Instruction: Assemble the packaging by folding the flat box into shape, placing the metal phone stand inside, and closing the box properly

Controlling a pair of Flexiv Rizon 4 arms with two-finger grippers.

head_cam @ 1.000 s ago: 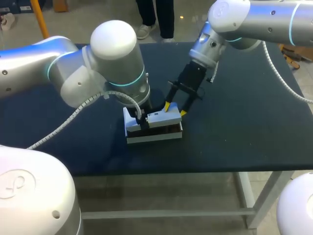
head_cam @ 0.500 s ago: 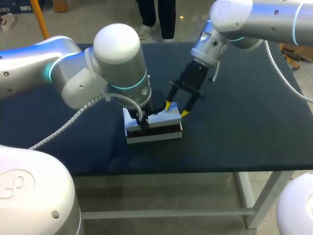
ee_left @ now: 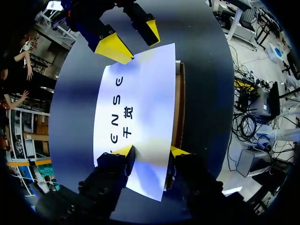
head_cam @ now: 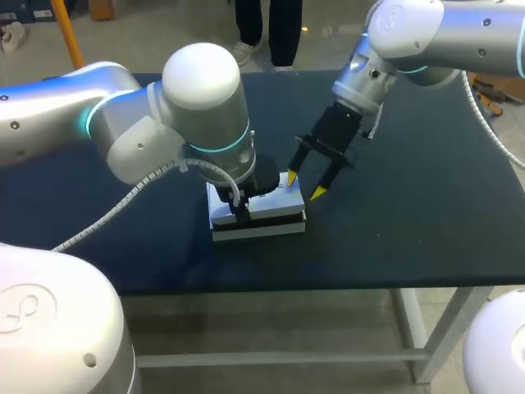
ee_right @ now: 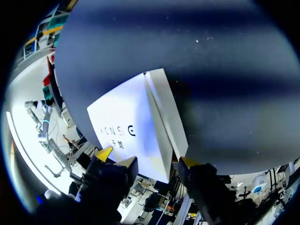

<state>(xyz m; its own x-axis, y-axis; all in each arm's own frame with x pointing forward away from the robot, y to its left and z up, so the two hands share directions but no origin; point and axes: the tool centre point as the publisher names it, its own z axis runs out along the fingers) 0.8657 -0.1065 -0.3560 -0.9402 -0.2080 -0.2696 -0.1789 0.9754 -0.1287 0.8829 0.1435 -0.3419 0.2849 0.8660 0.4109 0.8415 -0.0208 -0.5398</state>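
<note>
Box (head_cam: 275, 208) not fully closed, near dark table (head_cam: 410, 222) middle.

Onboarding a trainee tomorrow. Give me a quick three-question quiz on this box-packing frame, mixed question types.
1. What does the white box sit on? A) dark table B) tray C) shelf
2. True or false: the right gripper is shut on the white box.
3. Fill in: the left gripper has its yellow tips over the box's printed ____.

Key: 1 A; 2 false, its fingers are apart by the box's corner; 3 lid.
</note>
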